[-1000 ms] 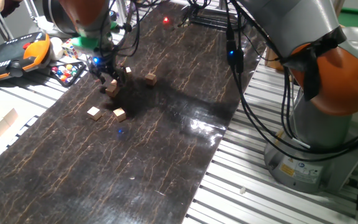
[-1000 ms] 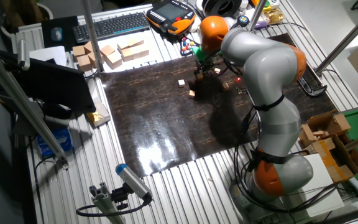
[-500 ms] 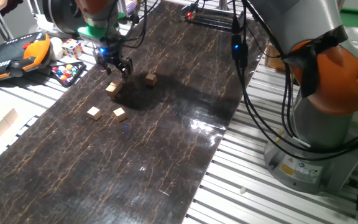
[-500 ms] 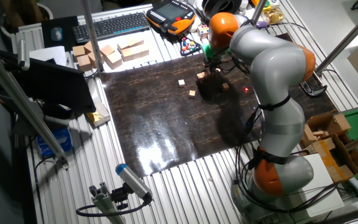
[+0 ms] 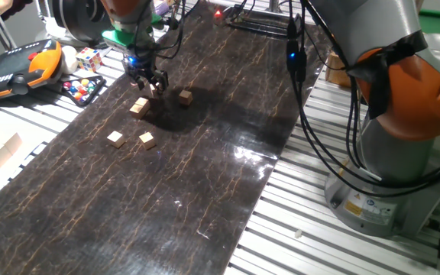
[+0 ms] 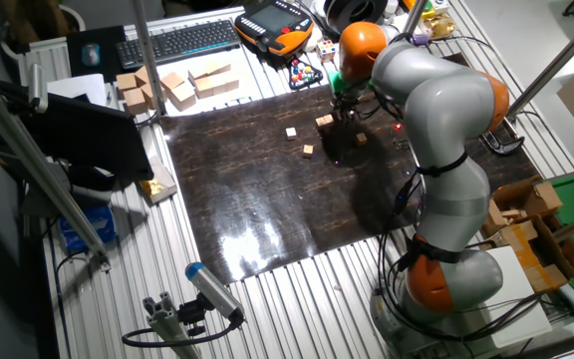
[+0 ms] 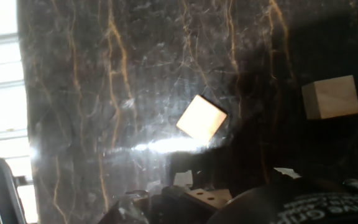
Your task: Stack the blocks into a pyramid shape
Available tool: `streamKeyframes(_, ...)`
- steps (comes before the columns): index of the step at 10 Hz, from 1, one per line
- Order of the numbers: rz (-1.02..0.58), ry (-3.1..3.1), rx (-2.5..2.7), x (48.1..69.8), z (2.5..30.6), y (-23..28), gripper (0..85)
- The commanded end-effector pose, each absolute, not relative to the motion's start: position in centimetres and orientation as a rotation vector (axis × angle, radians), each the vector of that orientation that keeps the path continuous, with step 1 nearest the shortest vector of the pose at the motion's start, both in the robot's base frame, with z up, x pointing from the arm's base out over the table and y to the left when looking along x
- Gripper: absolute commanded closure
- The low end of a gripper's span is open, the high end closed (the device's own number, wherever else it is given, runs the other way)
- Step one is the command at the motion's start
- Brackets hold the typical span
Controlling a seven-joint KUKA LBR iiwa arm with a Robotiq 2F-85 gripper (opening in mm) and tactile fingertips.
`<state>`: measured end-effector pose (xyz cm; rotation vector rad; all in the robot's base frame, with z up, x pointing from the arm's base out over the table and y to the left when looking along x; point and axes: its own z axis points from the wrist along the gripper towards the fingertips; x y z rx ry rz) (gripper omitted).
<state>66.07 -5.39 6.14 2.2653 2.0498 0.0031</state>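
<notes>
Several small tan wooden blocks lie on the dark marbled mat (image 5: 205, 176), two of them touching. Two touching blocks sit just in front of my gripper (image 5: 148, 81), another (image 5: 184, 96) to its right, and two more (image 5: 114, 138) (image 5: 147, 140) lie nearer the front. The other fixed view shows them too (image 6: 324, 121) (image 6: 360, 139) (image 6: 291, 132) (image 6: 308, 150), with the gripper (image 6: 345, 108) hovering between the touching pair and the block to the right. The hand view shows one block (image 7: 201, 118) near the middle, above the fingers, and another (image 7: 330, 97) at the right. The jaws look spread and empty. No stack shows.
Beyond the mat's left edge lie an orange teach pendant (image 5: 17, 65), a multicoloured puzzle cube (image 5: 88, 58) and a tray of coloured balls (image 5: 82, 89). Larger pale wooden blocks (image 6: 177, 85) and a keyboard (image 6: 177, 40) sit behind the mat. The robot base (image 5: 403, 153) stands at the right.
My gripper has moved a little back and to the right. The blocks have not moved.
</notes>
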Motion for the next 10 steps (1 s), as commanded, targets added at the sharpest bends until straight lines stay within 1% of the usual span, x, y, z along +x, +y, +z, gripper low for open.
streamKeyframes(1,-0.004,2.052,2.266,66.05,6.14,-5.40,22.0)
streamKeyframes(4,0.026,2.091,2.276,66.05,6.14,-5.40,25.3)
streamKeyframes(10,0.099,2.028,2.355,66.09,6.12,-5.47,29.0)
